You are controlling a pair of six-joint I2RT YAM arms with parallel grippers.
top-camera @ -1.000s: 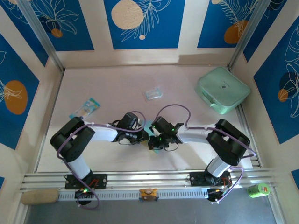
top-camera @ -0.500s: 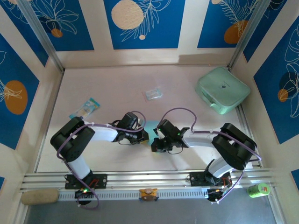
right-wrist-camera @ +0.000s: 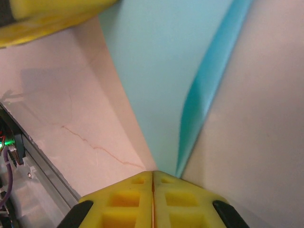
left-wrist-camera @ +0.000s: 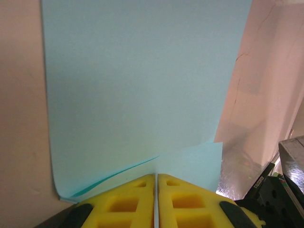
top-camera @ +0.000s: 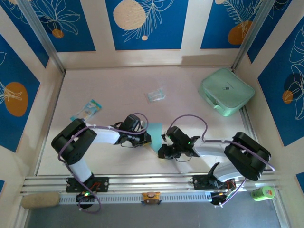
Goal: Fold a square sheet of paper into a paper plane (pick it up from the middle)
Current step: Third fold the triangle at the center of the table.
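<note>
Left jaws: the left gripper (left-wrist-camera: pixel 156 183) has its yellow fingers (left-wrist-camera: pixel 123 206) pressed together with no gap. The near edge of the light-blue sheet of paper (left-wrist-camera: pixel 142 85) is pinched in the seam between them.
Right jaws: the right gripper (right-wrist-camera: pixel 153 179) is likewise clenched. Its yellow pads (right-wrist-camera: pixel 128 199) meet, and a narrowing corner of the sheet of paper (right-wrist-camera: pixel 156 71) runs down into them.
Sheet, left wrist view: it spreads away from the fingers as a broad plain panel. A second layer peeks out at the lower right, and a crease runs in towards the fingertips.
Sheet, right wrist view: one long edge is turned up as a darker blue flap. A yellow finger of the other arm shows at the top left corner, on the sheet's far end.
Sheet, top view: the sheet of paper (top-camera: pixel 155 134) sits between the left gripper (top-camera: pixel 145 138) and the right gripper (top-camera: pixel 163 151), near the front middle of the table (top-camera: pixel 114 85). Whether it lies flat or is lifted cannot be told.
Arms: both reach inward from their bases and meet at the sheet.
Farther out: a clear crumpled wrapper (top-camera: pixel 156 95) lies beyond the grippers. A blue-and-white packet (top-camera: pixel 87 109) lies to the left, and a mint-green case (top-camera: pixel 227 91) sits at the far right. All three are well apart from the sheet.
</note>
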